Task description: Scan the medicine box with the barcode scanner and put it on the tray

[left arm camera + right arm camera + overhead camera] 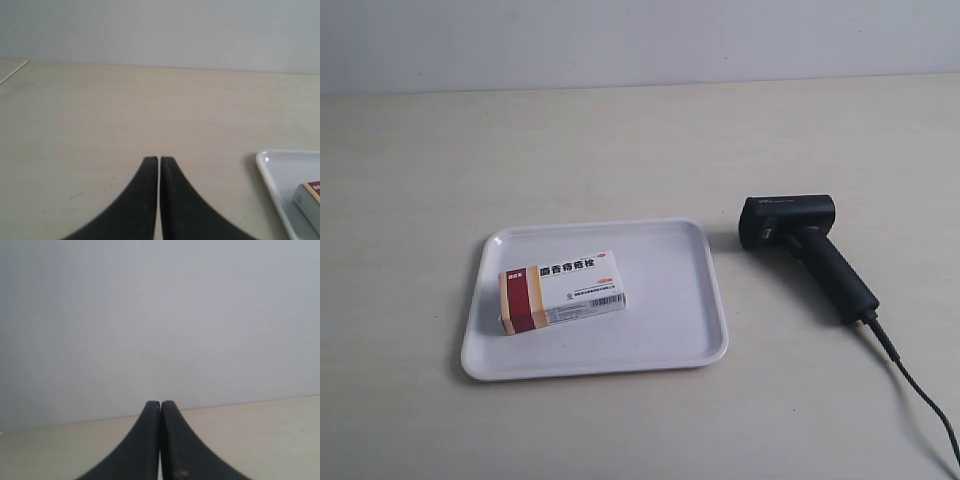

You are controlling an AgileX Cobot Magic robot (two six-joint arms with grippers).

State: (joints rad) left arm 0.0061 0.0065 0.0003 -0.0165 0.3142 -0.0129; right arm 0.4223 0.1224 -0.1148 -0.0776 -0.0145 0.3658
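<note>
The white medicine box [561, 291] with its dark red and tan band lies flat inside the white tray [680, 340], toward the tray's left half. To the tray's right the black barcode scanner [807, 247] lies on the table, head toward the tray, its cable [910, 385] trailing to the lower right. Neither arm shows in the exterior view. My left gripper [159, 159] is shut and empty over bare table, with the tray's corner [270, 167] and the box's end [309, 199] off to one side. My right gripper [160, 403] is shut and empty, facing the wall.
The light wooden table [620, 150] runs back to a pale wall [640, 40]. A thin pale stick [14, 72] lies on the table far off in the left wrist view.
</note>
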